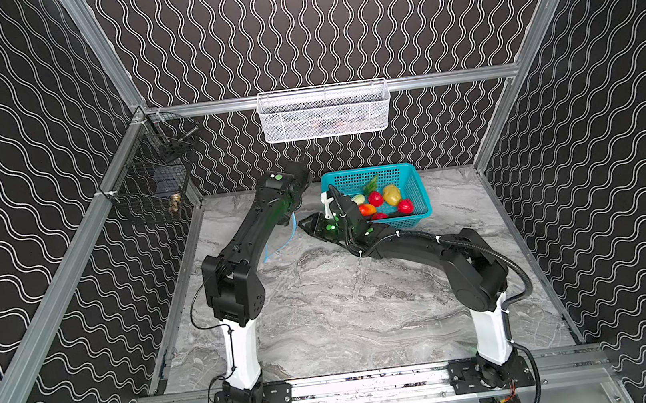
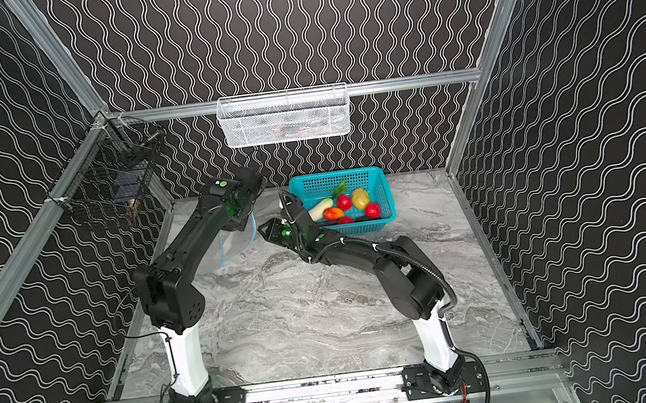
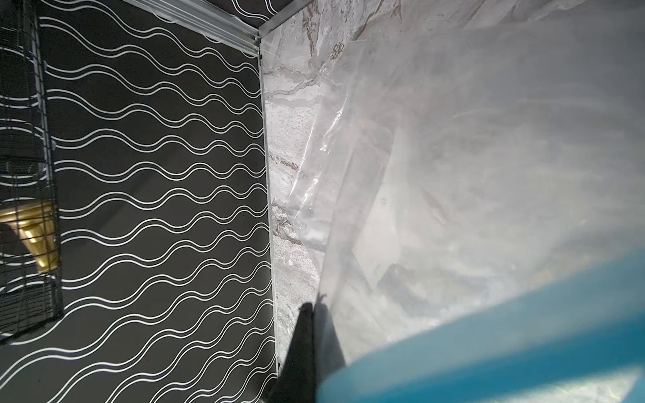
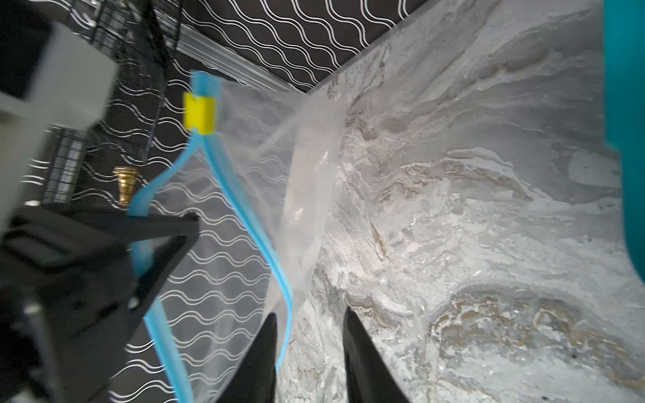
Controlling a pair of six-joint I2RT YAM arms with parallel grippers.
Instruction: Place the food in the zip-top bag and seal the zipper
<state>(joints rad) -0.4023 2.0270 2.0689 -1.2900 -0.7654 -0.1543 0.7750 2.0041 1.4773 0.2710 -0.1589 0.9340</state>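
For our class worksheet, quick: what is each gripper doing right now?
Left gripper: closed on the light blue zipper strip of the clear plastic zip-top bag.
Right gripper: jaws open, holding nothing.

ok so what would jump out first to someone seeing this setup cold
The teal basket at the back, right of centre in both top views, holds bright toy food. Left of it, the clear zip-top bag hangs from the shut left gripper, which pinches its blue zipper. A yellow slider sits at one end, and the right gripper is open at the mouth.
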